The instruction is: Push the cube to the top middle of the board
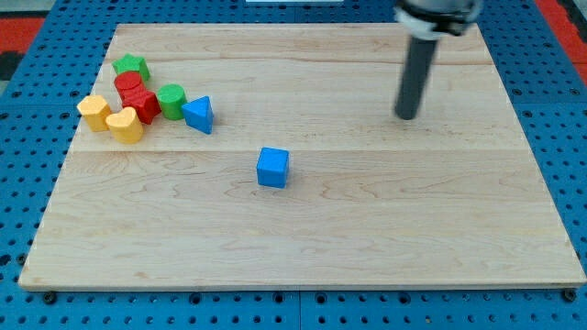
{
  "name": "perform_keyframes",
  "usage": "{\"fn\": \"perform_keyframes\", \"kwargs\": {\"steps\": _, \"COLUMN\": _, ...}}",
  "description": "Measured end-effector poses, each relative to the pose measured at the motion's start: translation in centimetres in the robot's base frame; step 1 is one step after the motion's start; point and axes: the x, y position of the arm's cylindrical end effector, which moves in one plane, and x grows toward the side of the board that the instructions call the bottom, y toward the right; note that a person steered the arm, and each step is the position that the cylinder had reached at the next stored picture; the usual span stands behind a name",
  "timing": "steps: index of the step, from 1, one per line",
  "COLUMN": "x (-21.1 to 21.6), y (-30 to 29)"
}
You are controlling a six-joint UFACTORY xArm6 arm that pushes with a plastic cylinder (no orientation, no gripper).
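A blue cube [272, 168] sits alone near the middle of the wooden board [385, 229], slightly toward the view's left. My tip [404, 115] is at the end of the dark rod toward the view's upper right. It stands well apart from the cube, up and to the right of it, touching no block.
A cluster of blocks lies at the view's upper left: a green star block [132, 66], a red cylinder [129, 84], a red block [145, 104], a green cylinder [171, 99], a blue triangular block [199, 114], a yellow block [93, 111] and a yellow heart block [125, 124].
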Motion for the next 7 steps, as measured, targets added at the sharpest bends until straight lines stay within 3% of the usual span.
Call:
{"fn": "perform_keyframes", "kwargs": {"steps": 1, "x": 0.1, "y": 4.3}}
{"fn": "perform_keyframes", "kwargs": {"steps": 2, "x": 0.2, "y": 5.1}}
{"fn": "perform_keyframes", "kwargs": {"steps": 3, "x": 4.5, "y": 6.2}}
{"fn": "perform_keyframes", "kwargs": {"steps": 4, "x": 15.0, "y": 4.0}}
{"fn": "perform_keyframes", "kwargs": {"steps": 5, "x": 18.8, "y": -7.2}}
{"fn": "perform_keyframes", "kwargs": {"steps": 6, "x": 17.1, "y": -17.7}}
{"fn": "perform_keyframes", "kwargs": {"steps": 7, "x": 12.0, "y": -19.5}}
